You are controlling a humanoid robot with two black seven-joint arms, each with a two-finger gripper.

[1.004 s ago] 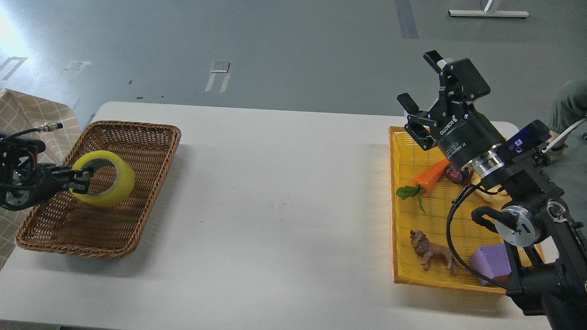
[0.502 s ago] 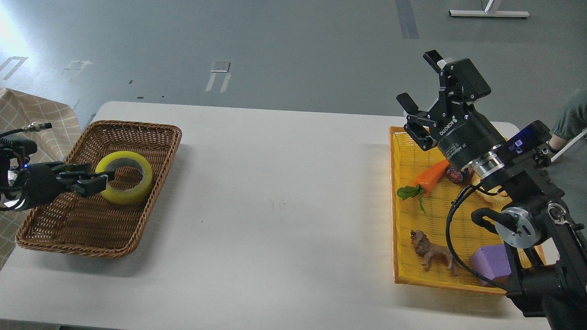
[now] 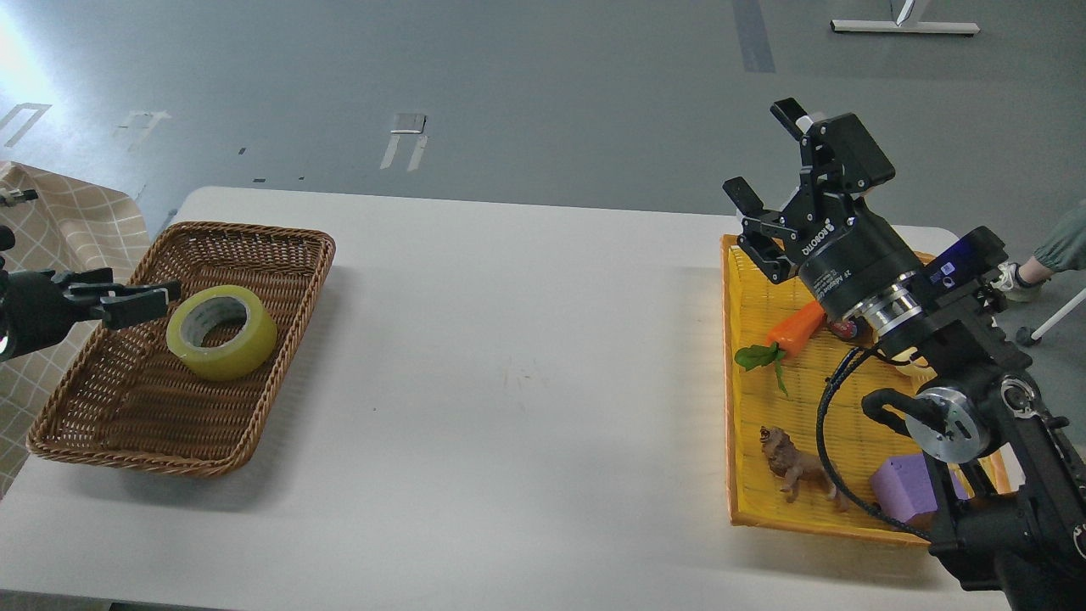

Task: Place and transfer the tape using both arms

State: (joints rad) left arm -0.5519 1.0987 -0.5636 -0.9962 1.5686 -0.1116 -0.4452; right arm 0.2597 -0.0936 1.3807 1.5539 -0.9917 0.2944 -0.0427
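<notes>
Left gripper [image 3: 144, 299] hovers at the basket's [image 3: 280, 242] 9 o'clock edge, holding nothing; its fingers look close together, but side-on I cannot tell the gap. Tape [image 3: 222, 332] lies flat in the basket, just right of those fingertips and apart from them. Right gripper [image 3: 768, 161] is raised above the yellow tray's [image 3: 738, 407] 12 o'clock end, jaws spread wide and empty. Judging by this, the placing looks done; what remains seems only to draw both arms clear.

Two baskets [image 3: 280, 255] [image 3: 747, 297]; one tape [image 3: 222, 332]; roughly five toys.
</notes>
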